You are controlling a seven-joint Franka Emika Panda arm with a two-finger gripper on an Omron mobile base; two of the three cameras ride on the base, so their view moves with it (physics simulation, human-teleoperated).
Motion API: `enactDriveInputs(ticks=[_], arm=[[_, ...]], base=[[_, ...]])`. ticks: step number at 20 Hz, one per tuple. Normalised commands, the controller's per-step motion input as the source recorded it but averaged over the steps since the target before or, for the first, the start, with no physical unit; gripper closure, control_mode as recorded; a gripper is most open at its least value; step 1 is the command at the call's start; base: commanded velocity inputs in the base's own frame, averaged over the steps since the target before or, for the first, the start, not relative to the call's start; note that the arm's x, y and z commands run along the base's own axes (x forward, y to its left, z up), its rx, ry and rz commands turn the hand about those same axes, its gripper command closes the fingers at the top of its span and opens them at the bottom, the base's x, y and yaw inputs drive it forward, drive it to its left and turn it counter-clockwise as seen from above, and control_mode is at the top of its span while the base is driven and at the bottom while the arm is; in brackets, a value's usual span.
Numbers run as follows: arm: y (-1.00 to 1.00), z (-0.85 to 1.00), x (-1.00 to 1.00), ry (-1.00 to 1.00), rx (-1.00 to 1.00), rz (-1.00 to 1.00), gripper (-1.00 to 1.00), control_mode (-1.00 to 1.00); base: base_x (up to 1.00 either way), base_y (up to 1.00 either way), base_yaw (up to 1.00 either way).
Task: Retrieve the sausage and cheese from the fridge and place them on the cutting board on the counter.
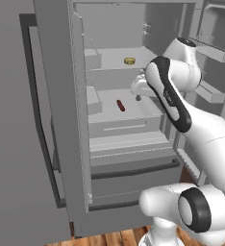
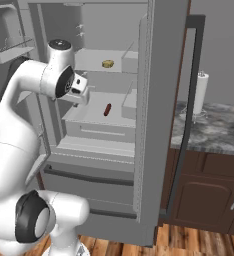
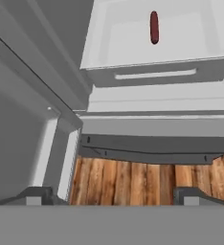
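The sausage [image 1: 120, 105] lies alone on a white shelf [image 1: 133, 114] inside the fridge [image 1: 61, 144], doors swung wide. Up at twelve o'clock from it, on the higher shelf, sits a small yellow piece [image 1: 129, 61]. The gripper [image 3: 113, 195] hangs at the fridge mouth, jaws spread wide, holding nothing, sausage well ahead at twelve o'clock. Off at three o'clock, a paper towel roll [image 2: 201, 92] stands on the counter [image 2: 214, 127].

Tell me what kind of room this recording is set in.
A home kitchen, rendered: an open fridge with a sausage on a shelf, a marbled counter over dark cabinets, and a paper towel roll.
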Motion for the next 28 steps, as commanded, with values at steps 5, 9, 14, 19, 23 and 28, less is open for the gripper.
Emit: enactDriveInputs(ticks=[5,9,14,19,23,28], arm=[[-0.03,0.20,-0.06,-0.09,-0.15,-0.02,-1.00,-1.00],[-0.18,0.36,-0.01,-0.03,-0.14,-0.04,-1.00,-1.00],[-0.26,0.32,0.00,-0.02,-0.05,-0.02,-1.00,-1.00],[-0.14,0.25,0.00,-0.06,0.00,0.00,-1.00,1.00],[0.00,0.00,0.00,0.00,0.00,0.00,-1.00,1.00],[0.00,0.00,0.00,0.00,0.00,0.00,-1.00,1.00]], base=[[0.00,0.00,0.00],[0.00,0.00,0.00],[0.00,0.00,0.00],[0.00,-0.01,0.00],[0.06,0.00,0.00],[0.08,0.00,0.00]])
